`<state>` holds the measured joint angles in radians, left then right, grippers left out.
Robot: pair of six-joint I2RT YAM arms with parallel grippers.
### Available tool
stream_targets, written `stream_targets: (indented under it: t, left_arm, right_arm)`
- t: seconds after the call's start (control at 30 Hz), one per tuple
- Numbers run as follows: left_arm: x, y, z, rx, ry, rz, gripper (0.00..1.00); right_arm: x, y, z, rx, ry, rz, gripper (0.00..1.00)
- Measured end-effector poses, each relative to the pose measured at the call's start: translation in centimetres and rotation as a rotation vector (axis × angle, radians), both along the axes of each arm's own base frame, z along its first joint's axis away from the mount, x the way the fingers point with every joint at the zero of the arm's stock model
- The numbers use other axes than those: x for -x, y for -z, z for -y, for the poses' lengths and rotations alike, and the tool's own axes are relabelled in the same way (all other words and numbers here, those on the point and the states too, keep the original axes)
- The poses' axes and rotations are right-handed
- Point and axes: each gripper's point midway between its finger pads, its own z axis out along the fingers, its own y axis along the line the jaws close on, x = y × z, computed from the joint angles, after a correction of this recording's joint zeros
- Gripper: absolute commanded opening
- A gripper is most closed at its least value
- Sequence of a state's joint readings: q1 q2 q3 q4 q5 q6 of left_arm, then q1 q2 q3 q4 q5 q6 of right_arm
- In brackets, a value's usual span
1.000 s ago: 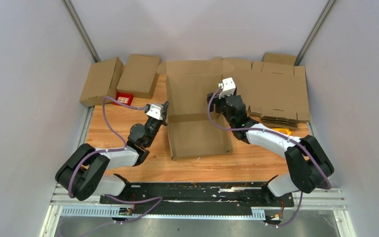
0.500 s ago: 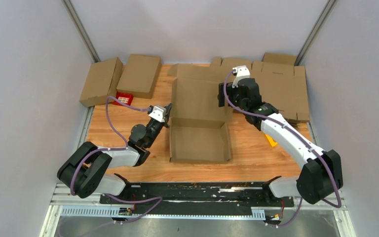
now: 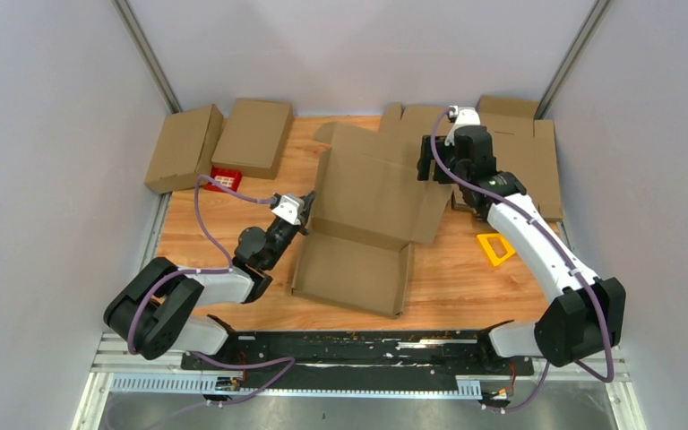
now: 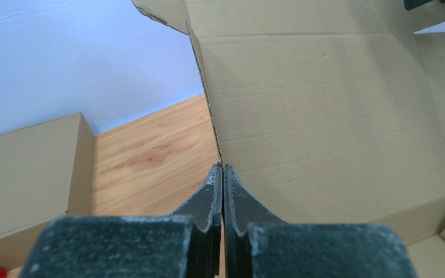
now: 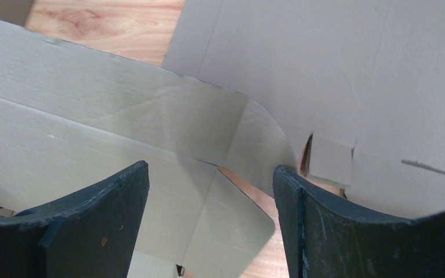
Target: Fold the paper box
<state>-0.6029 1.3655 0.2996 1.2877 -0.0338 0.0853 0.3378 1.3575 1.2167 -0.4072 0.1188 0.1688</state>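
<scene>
paper box [image 3: 372, 193], edge in left gripper [image 4: 222, 174]

Your wooden table [image 3: 466, 287] carried the paper box [image 3: 358, 260], two closed boxes [image 3: 251, 136], a red block [image 3: 225, 177], cardboard sheets [image 3: 528, 152], a yellow triangle [image 3: 495, 248].

Yellow triangle [image 3: 502, 260], red block [image 3: 225, 177], wooden table [image 3: 457, 287]

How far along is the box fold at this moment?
Done: the paper box has its tray walls up. In hand: left gripper pinches its left edge, lid panel raised; right gripper open by the lid's corner flap. Left: closing and tucking the lid.
</scene>
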Motion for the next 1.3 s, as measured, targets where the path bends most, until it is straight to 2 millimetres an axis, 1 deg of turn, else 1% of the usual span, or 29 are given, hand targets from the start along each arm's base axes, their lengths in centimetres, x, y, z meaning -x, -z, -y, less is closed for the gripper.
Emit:
stream_targets:
  t: [0.13,0.27,0.33,0.4,0.47,0.7,0.8,0.87,0.97,1.03,1.1,1.13,1.2,1.23,1.27,1.3]
  left_arm:
    - [0.0,0.0,0.0,0.000,0.000,-0.001,0.00]
    - [0.0,0.0,0.0,0.000,-0.003,-0.002,0.00]
    - [0.0,0.0,-0.1,0.000,-0.005,-0.002,0.00]
    - [0.0,0.0,-0.1,0.000,-0.004,-0.003,0.00]
    - [0.0,0.0,-0.1,0.000,-0.004,-0.002,0.00]
    - [-0.1,0.1,-0.1,-0.001,-0.006,-0.004,0.00]
    - [-0.1,0.3,-0.1,-0.003,-0.010,-0.009,0.00]
    - [-0.2,0.4,-0.2,-0.003,-0.012,-0.011,0.00]
    - [-0.1,0.4,-0.2,-0.003,-0.012,-0.011,0.00]
    - [-0.1,0.5,-0.2,-0.004,-0.012,-0.012,0.00]
    - [-0.1,0.5,-0.2,-0.004,-0.012,-0.012,0.00]
    - [-0.1,0.5,-0.2,-0.004,-0.011,-0.012,0.00]
    - [-0.1,0.4,-0.2,-0.003,-0.011,-0.011,0.00]
    - [-0.1,0.5,-0.2,-0.003,-0.011,-0.011,0.00]
    - [-0.1,0.5,-0.2,-0.003,-0.011,-0.011,0.00]
    - [-0.1,0.5,-0.2,-0.004,-0.011,-0.011,0.00]
  right_arm:
    - [0.8,1.5,1.4,-0.007,0.030,-0.038,0.85]
    - [2.4,2.9,2.4,-0.013,0.052,-0.066,0.86]
    - [3.0,3.4,2.6,-0.024,0.055,-0.076,0.80]
    - [3.3,3.9,2.6,-0.039,0.046,-0.092,0.69]
    - [3.3,4.2,2.4,-0.063,0.029,-0.106,0.64]
    - [3.2,3.9,1.4,-0.120,-0.020,-0.100,0.46]
    - [3.0,3.9,1.1,-0.131,-0.036,-0.097,0.35]
    - [3.0,4.1,0.8,-0.136,-0.046,-0.105,0.34]
    - [3.0,4.4,0.6,-0.141,-0.058,-0.117,0.40]
    - [3.0,4.5,0.6,-0.141,-0.059,-0.120,0.40]
    - [3.0,4.6,0.6,-0.140,-0.059,-0.122,0.36]
    - [3.0,4.6,0.6,-0.140,-0.058,-0.123,0.31]
    - [2.7,4.7,0.5,-0.145,-0.056,-0.120,0.18]
    - [2.6,4.6,0.4,-0.151,-0.055,-0.117,0.04]
    - [2.4,4.6,0.3,-0.157,-0.053,-0.114,0.00]
    - [2.3,4.6,0.2,-0.164,-0.054,-0.111,0.00]
